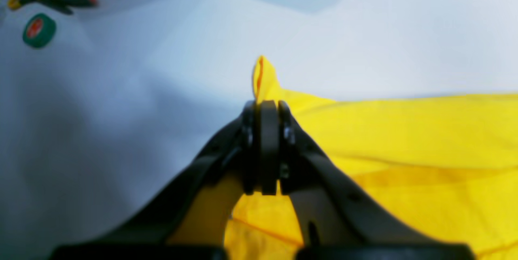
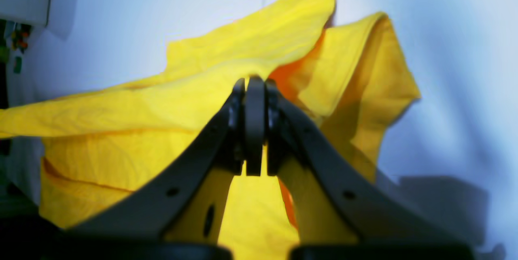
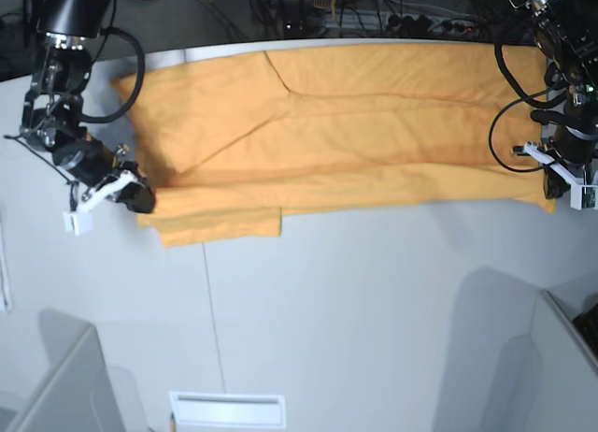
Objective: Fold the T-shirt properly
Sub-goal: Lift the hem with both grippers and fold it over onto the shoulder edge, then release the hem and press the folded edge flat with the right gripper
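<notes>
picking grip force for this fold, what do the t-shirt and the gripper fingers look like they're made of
T-shirt: thin, soft woven or knit cloth, matte yellow-orange; it creases, drapes and bunches where it is pinched. Likely cotton, though the fibre cannot be told.

Fingers of the right gripper: dark, smooth, rigid-looking, probably moulded plastic with a slight sheen. The left gripper looks the same. Both are shut on the shirt.

T-shirt (image 3: 374, 123): plain orange-yellow, no pattern. Surface (image 3: 374, 310) beneath it: white. Fingers (image 1: 269, 146) on its fabric: black. Tape roll (image 1: 39, 30): green, red centre.
</notes>
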Motion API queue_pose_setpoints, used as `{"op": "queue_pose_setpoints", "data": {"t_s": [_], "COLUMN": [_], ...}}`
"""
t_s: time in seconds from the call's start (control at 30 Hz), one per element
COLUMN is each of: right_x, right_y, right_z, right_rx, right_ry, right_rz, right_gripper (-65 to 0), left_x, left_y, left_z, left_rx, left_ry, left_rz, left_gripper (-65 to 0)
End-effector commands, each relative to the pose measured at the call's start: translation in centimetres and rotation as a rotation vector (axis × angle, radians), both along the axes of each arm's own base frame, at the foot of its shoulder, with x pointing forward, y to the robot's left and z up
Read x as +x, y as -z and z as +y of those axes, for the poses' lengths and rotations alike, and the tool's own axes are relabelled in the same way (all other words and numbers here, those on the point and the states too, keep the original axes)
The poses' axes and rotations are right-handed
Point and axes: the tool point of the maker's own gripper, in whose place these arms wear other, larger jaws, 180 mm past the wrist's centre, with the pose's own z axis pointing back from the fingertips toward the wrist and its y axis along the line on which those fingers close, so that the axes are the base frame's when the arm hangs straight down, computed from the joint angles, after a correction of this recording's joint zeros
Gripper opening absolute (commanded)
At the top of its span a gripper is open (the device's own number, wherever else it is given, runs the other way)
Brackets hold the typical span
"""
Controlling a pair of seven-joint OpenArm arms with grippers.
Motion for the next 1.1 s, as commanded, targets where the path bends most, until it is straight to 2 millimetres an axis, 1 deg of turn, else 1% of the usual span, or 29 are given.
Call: {"op": "queue_pose_setpoints", "data": {"t_s": [0.0, 0.1, 0.13, 0.3, 0.37, 0.43, 0.53, 0.6, 0.67, 0.73, 0.87, 0.97, 1.07], "right_x": [0.7, 0.2, 0.1, -1.7, -2.4, -2.6, -3.3, -3.7, -4.0, -4.9, -6.1, -7.3, -8.2], "right_y": [-1.6, -1.3, -1.6, -2.6, -2.9, -3.3, -3.0, -3.0, -3.2, -2.9, -2.2, -1.4, -0.8], "right_z": [-0.4, -0.4, -0.3, 0.9, 1.5, 0.9, -0.3, -1.0, -1.4, -1.6, -1.2, -1.3, -1.2], "right_rx": [-0.005, -0.007, -0.013, -0.037, -0.03, -0.032, -0.038, -0.045, -0.056, -0.064, -0.067, -0.066, -0.062], "right_ry": [-0.001, -0.015, -0.022, -0.058, -0.059, -0.035, -0.005, 0.006, 0.008, 0.009, -0.003, -0.003, 0.001], "right_rz": [-0.049, -0.019, -0.025, -0.05, -0.061, -0.069, -0.035, -0.019, -0.014, 0.006, 0.037, 0.073, 0.095], "right_gripper": [-65.0, -65.0, -65.0, -65.0, -65.0, -65.0, -65.0, -65.0, -65.0, -65.0, -65.0, -65.0, -65.0], "left_x": [0.5, 0.5, 0.3, -1.5, -1.9, -2.1, -2.2, -2.8, -3.8, -4.3, -5.0, -5.3, -6.5], "left_y": [-1.6, -1.8, -1.8, -0.8, -0.5, -0.5, -0.3, 0.0, 0.1, -0.1, -0.6, -0.8, 0.2], "left_z": [0.4, 0.4, 0.3, 0.1, 0.1, 0.0, -0.1, 0.0, 0.7, 1.3, 1.8, 2.3, 2.1], "left_rx": [0.033, 0.037, 0.041, 0.061, 0.058, 0.058, 0.058, 0.063, 0.075, 0.083, 0.117, 0.128, 0.123], "left_ry": [0.007, 0.01, 0.013, 0.025, 0.024, 0.028, 0.029, 0.03, 0.014, -0.002, 0.037, 0.033, 0.039], "left_rz": [-0.04, -0.044, -0.04, 0.012, 0.024, 0.025, 0.034, 0.05, 0.068, 0.071, 0.084, 0.087, 0.127], "left_gripper": [-65.0, -65.0, -65.0, -65.0, -65.0, -65.0, -65.0, -65.0, -65.0, -65.0, -65.0, -65.0, -65.0]}}
